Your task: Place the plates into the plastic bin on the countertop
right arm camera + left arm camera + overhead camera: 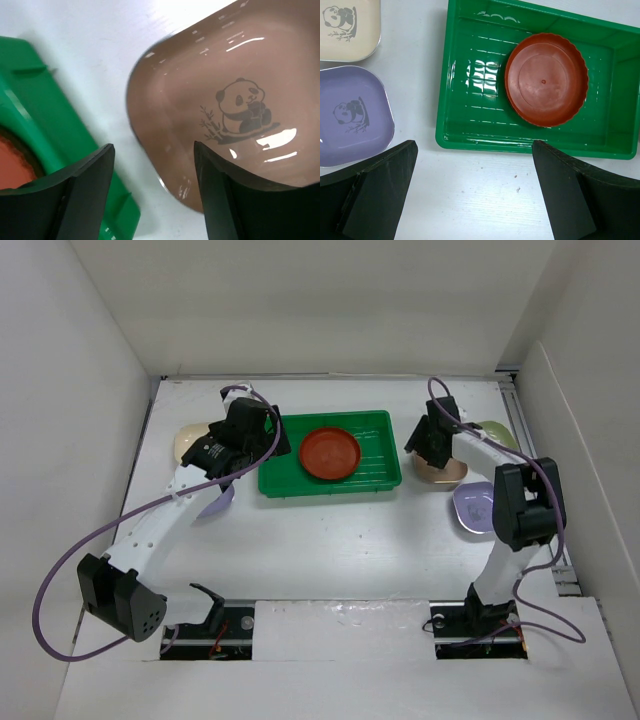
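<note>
my right gripper (420, 448) hiding most of the tan dish (448, 477) from above, left arm (165, 525) over half the lavender dish (222, 500), cream dish (345, 25) cut off at the left wrist view's corner, red plate (12, 167) only a blurred edge sliver in the right wrist view

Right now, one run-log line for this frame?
bin: one red plate inside | left end effector: open, empty, near bin edge | right end effector: open, astride tan dish rim
</note>
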Available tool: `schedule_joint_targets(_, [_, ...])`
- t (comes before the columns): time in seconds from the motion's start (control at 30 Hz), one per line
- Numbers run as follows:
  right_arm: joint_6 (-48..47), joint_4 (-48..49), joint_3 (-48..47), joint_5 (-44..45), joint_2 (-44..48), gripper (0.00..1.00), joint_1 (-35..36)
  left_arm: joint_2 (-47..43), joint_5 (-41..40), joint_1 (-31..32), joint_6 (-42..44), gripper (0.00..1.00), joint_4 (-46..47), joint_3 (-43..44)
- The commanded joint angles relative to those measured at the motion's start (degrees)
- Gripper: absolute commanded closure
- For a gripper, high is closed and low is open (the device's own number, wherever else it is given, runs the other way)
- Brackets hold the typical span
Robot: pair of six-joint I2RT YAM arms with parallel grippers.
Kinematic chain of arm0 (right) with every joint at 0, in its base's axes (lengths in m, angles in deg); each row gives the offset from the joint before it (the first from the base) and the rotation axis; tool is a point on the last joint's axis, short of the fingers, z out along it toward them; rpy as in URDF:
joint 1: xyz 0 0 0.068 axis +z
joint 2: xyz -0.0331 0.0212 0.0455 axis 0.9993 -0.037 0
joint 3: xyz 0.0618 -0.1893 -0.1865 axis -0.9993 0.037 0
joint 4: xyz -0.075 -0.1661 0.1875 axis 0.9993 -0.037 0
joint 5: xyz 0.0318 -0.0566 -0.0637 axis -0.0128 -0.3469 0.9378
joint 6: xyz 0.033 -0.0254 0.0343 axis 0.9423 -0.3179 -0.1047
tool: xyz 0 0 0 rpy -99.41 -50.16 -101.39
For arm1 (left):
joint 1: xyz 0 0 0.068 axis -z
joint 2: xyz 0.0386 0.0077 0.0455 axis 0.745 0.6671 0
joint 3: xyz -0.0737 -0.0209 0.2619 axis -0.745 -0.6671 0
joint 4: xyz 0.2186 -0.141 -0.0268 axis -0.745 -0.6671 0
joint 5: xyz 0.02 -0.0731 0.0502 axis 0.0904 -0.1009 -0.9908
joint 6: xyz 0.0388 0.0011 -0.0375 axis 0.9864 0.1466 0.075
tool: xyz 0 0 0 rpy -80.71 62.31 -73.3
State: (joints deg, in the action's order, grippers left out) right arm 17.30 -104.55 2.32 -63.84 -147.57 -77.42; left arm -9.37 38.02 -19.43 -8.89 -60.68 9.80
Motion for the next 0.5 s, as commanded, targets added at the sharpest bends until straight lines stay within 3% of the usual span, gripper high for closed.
schedule_joint_targets(0.0, [-0.9,0.0,-2.8,0.6,-3.3,0.31,-0.4,-2.0,-1.0,-0.3,0.8,0.0,0.3,-0.4])
schedule_joint_targets(0.27, [-0.9,0.0,-5.5,0.1,-7.8,0.49,-0.4,-2.6,-2.1,-0.3,0.8,0.0,-0.2,-0.9])
schedule_joint_targets(0.4, [-0.9,-0.8,-7.8,0.1,-8.5,0.62,-0.4,-2.6,-2.1,-0.3,0.8,0.0,-0.2,-0.9])
schedule_joint_targets(0.47, [-0.9,-2.2,-8.8,0.1,-9.1,0.74,0.1,-2.6,-2.1,-0.3,0.8,0.0,-0.2,-0.9])
